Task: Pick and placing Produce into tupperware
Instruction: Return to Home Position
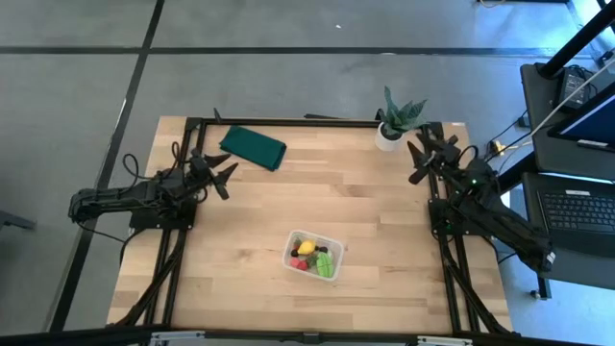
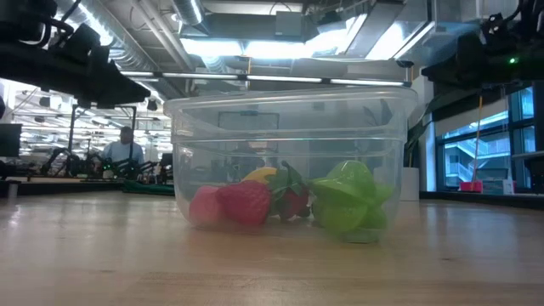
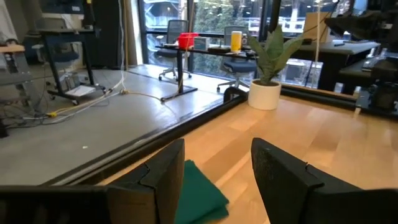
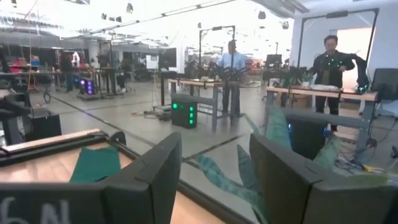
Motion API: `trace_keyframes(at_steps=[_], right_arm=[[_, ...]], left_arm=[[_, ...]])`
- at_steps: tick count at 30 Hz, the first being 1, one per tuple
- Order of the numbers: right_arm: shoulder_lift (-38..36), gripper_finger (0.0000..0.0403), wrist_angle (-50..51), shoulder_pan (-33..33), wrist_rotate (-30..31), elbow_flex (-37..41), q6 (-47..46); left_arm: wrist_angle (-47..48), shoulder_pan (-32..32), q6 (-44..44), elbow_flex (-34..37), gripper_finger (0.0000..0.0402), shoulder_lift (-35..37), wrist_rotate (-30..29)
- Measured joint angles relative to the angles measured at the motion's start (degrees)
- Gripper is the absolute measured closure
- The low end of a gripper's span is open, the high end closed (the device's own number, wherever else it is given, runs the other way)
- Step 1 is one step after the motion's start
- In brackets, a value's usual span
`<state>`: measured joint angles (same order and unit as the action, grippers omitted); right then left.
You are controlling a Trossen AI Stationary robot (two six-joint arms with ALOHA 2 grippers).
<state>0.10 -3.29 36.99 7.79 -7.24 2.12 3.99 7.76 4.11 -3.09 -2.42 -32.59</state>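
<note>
The clear tupperware (image 1: 313,255) stands on its base near the table's near middle, filling the low view (image 2: 289,161). Inside it lie the produce: red strawberry-like pieces (image 2: 242,202), a yellow piece (image 1: 306,247), a light green piece (image 2: 348,197) and dark berries (image 1: 323,258). My left gripper (image 1: 223,177) is raised over the table's left side, open, fingers (image 3: 155,180) apart over the wood. My right gripper (image 1: 423,154) is raised at the far right near the potted plant, open, with fingers (image 4: 152,171) apart. Neither touches anything.
A dark green folded cloth (image 1: 254,147) lies at the table's far left. A spiky green plant in a white pot (image 1: 394,125) stands at the far right, close to my right gripper. Bare wood (image 1: 356,192) spreads across the middle. People stand in the room beyond (image 4: 329,56).
</note>
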Motion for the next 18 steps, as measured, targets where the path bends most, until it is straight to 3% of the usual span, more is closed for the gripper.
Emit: trace_keyframes(at_steps=[5,12,18], right_arm=[[0.0,0.021,-1.49,0.01,0.0,2.62,-1.67],[0.0,0.021,-8.96,0.02,0.01,6.85,-2.09],[0.0,0.021,-9.11,0.02,0.0,6.88,-2.55]], left_arm=[[0.18,0.0,-0.14,0.0,0.0223,0.0,-2.6],[0.18,-0.01,-0.17,0.0,0.0223,0.0,-2.79],[0.2,-0.02,-0.17,0.02,0.0223,0.0,-2.77]])
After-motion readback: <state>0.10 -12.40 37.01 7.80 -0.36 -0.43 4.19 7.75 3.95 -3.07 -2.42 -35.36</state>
